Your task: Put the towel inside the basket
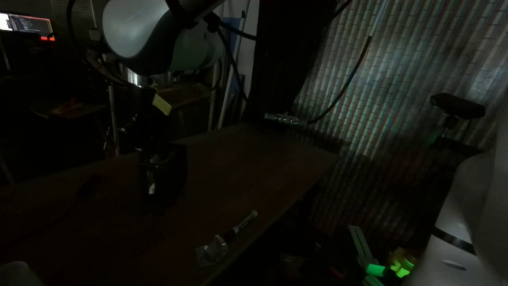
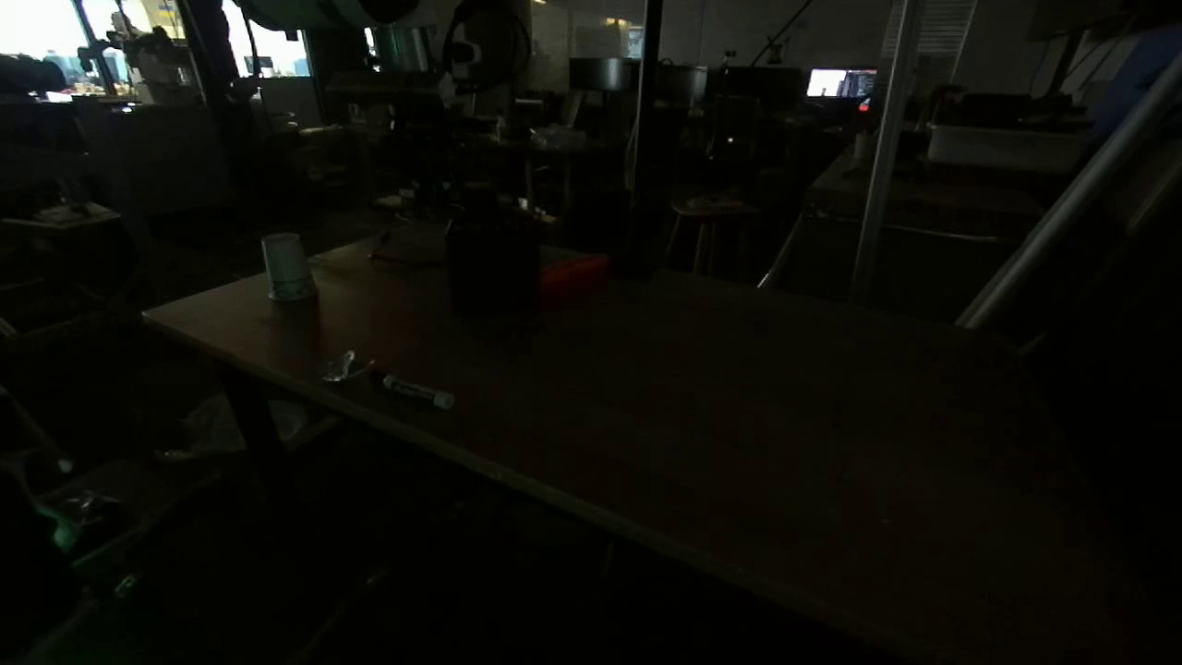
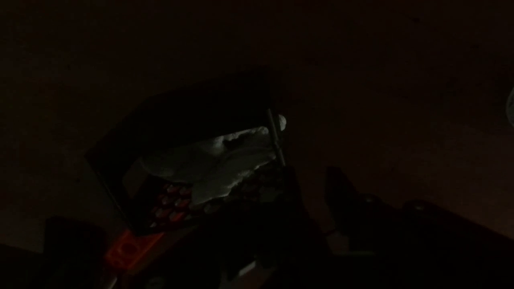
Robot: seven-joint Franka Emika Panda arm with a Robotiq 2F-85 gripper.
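Note:
The black basket (image 1: 172, 171) stands on the table and also shows as a dark block in an exterior view (image 2: 494, 268). In the wrist view, the basket (image 3: 160, 116) has a honeycomb-holed floor. A crumpled grey-white towel (image 3: 225, 160) lies inside it, and a small bit pokes out past the right side. White patches of the towel (image 1: 151, 187) show at the basket's side. My gripper (image 3: 310, 170) is at the basket's right side in the wrist view, with a gap between its fingertips and bare table showing through. In both exterior views the fingers are too dark to make out.
A red-orange object (image 2: 577, 272) lies beside the basket; it also shows in the wrist view (image 3: 134, 247). A marker (image 1: 246, 221) and a clear plastic piece (image 1: 212, 251) lie near the table's edge. An upside-down white cup (image 2: 288, 268) stands at a corner. The scene is very dark.

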